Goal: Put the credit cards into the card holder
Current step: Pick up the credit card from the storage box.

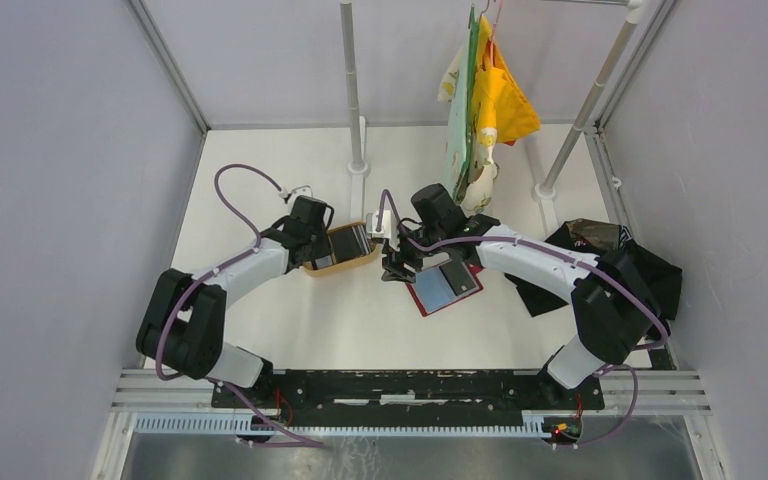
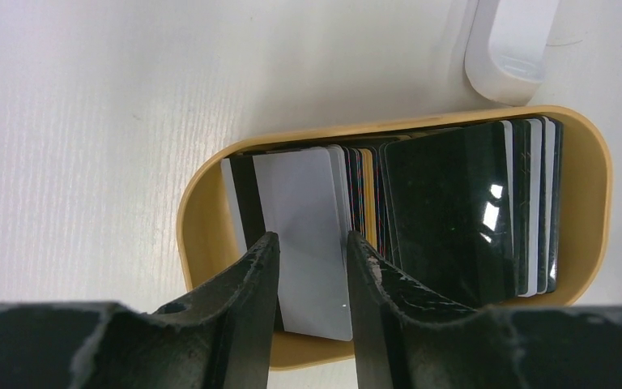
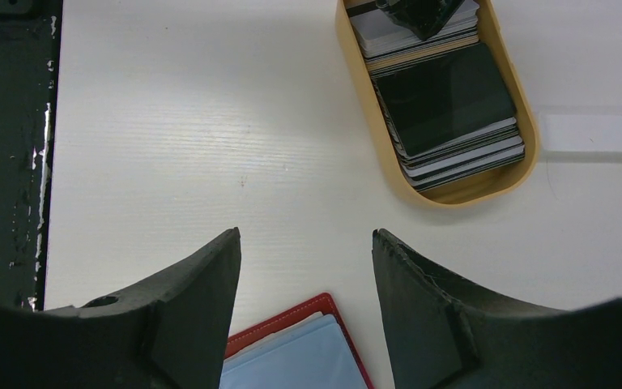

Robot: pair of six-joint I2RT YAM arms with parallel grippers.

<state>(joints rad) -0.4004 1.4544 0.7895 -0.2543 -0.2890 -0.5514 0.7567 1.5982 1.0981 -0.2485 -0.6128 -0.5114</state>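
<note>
The credit cards (image 2: 453,211) stand packed on edge in a tan oval tray (image 2: 591,186), dark, silvery and striped. My left gripper (image 2: 309,237) hangs over the tray's left end, its fingers apart on either side of a pale grey card (image 2: 300,194); I cannot tell whether they touch it. The tray (image 1: 345,263) sits at mid-table. The card holder (image 1: 447,283) lies open to its right, red with blue-grey lining. My right gripper (image 3: 306,233) is open and empty just above the card holder's (image 3: 291,312) corner.
A rack pole (image 1: 352,90) and hanging yellow and green cloths (image 1: 485,100) stand at the back. Its white foot (image 2: 514,44) sits close behind the tray. A black cloth heap (image 1: 610,250) lies at the right. Walls enclose three sides.
</note>
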